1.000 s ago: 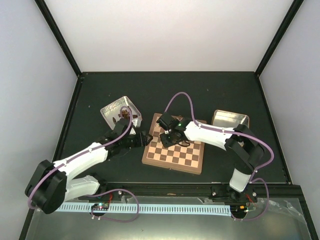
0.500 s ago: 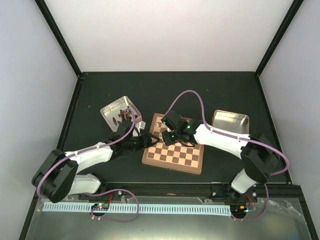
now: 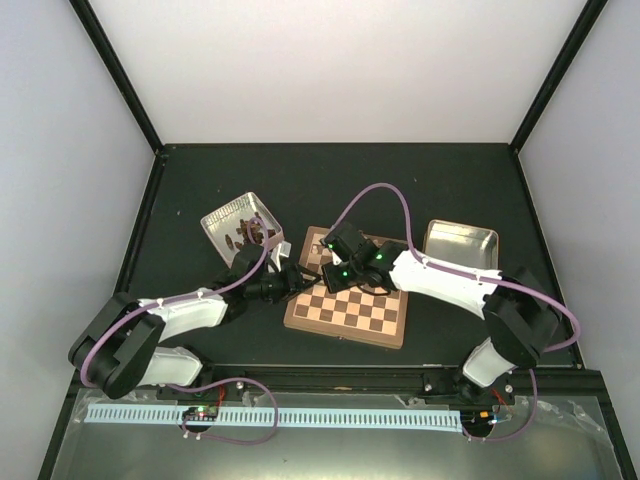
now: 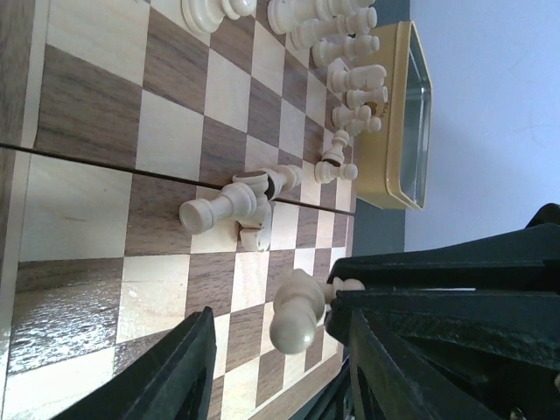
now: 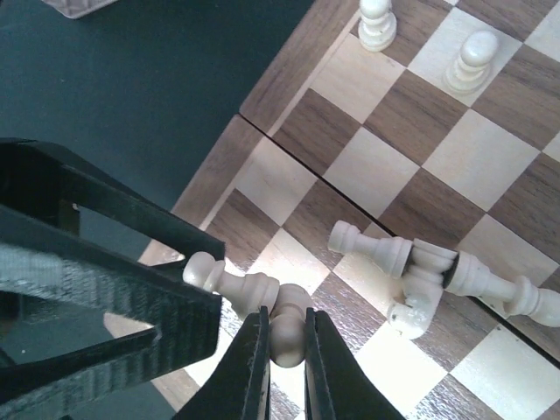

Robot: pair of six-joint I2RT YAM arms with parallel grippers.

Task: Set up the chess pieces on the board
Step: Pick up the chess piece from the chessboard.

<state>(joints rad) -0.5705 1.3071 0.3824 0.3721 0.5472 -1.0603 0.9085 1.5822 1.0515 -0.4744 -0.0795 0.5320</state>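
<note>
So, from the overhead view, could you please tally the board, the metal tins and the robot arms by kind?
Chessboard: 1
Metal tins: 2
Robot arms: 2
Total: 5

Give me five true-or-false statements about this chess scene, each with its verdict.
1. The right gripper is shut on a pale chess piece. True.
2. The left gripper is pressed shut. False: its fingers stand apart.
3. Some pale pieces lie tipped over on the board. True.
4. The tin right of the board is full of pieces. False: it looks empty.
5. The tin left of the board is empty. False: it holds dark pieces.
</note>
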